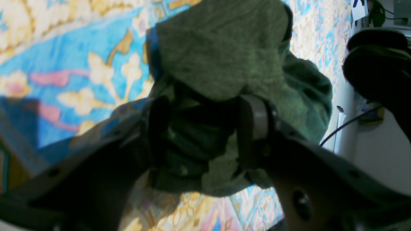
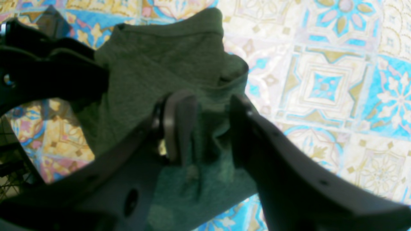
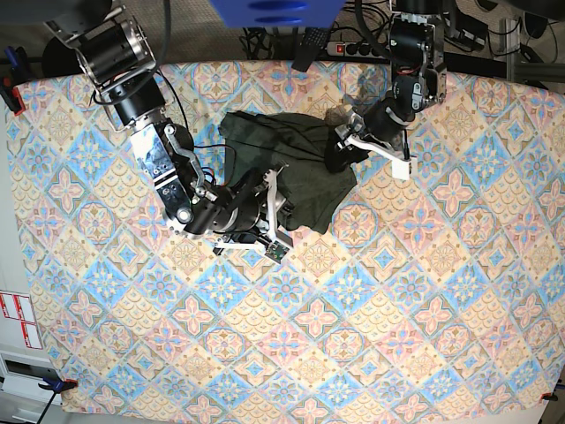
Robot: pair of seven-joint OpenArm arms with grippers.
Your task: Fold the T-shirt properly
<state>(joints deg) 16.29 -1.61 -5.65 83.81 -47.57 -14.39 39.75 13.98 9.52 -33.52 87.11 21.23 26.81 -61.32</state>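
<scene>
The left claw (image 1: 205, 134) is seen in its wrist view with both fingers (image 1: 253, 125) set fairly far apart and a thick bunch of the T-shirt (image 1: 224, 54) gathered between them; the fingers are still open, so the cloth is not yet gripped there. In the base view this claw (image 3: 340, 150) is placed at the upper right edge of the garment.

The right claw (image 2: 205, 128) is likewise held moderately wide, its fingers (image 2: 179, 125) poised over a fold of the same dark green knit, which is not pinched between them. In the base view it (image 3: 269, 208) is found at the lower left edge of the garment.

The T-shirt (image 3: 291, 168) is bunched into an irregular, crumpled mass on the patterned cloth (image 3: 424, 291) that covers the tabletop, in the upper middle of the base view. Its long axis is laid roughly diagonally, from the upper left near the right arm down toward the lower right. Which end is the collar cannot be told, nor can the sleeves be made out.
</scene>
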